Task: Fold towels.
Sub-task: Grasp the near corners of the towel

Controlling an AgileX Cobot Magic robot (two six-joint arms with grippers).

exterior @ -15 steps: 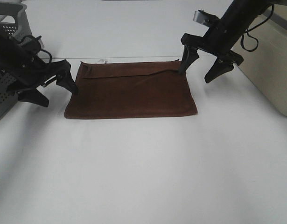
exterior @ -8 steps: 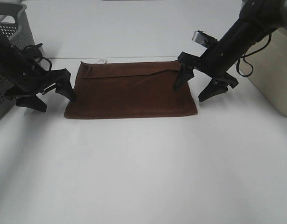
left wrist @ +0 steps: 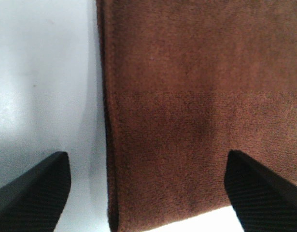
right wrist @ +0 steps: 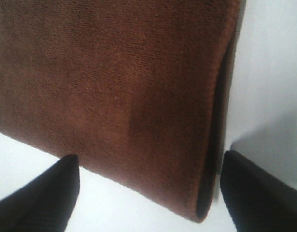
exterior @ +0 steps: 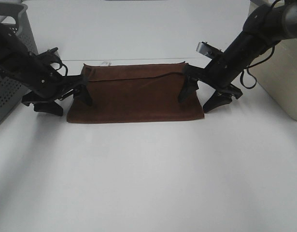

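**A:** Looked from up high first. Found the left gripper (exterior: pixel 70 105) how wide?

**B:** Wide open. Held nothing. Stood across the left short edge of the towel (exterior: pixel 136 94), with one finger over the cloth and one over the white table (exterior: pixel 148 183). Could not tell about touching.

**A:** And the right gripper (exterior: pixel 195 104)?

**B:** Wide open too. Gripped nothing. Stood across the right short edge the same way.

**A:** Found the towel where?

**B:** Flat on the table between the two grippers. Folded, with a flap along the far side and a small white tag (exterior: pixel 106 63) by the far left corner.

**A:** Saw what else close by?

**B:** A grey basket (exterior: pixel 15 29) full of little holes behind the left arm. A pale box (exterior: pixel 283 77) beside the right arm.

**A:** Then the left wrist view?

**B:** Two black fingers (left wrist: pixel 32 193) far apart, with the towel's folded edge between them. Fuzzy red-brown cloth with a faint line across.

**A:** And the right wrist view?

**B:** Two black fingers (right wrist: pixel 37 198) far apart again. Between them, a soft rounded fold and one corner of the towel.
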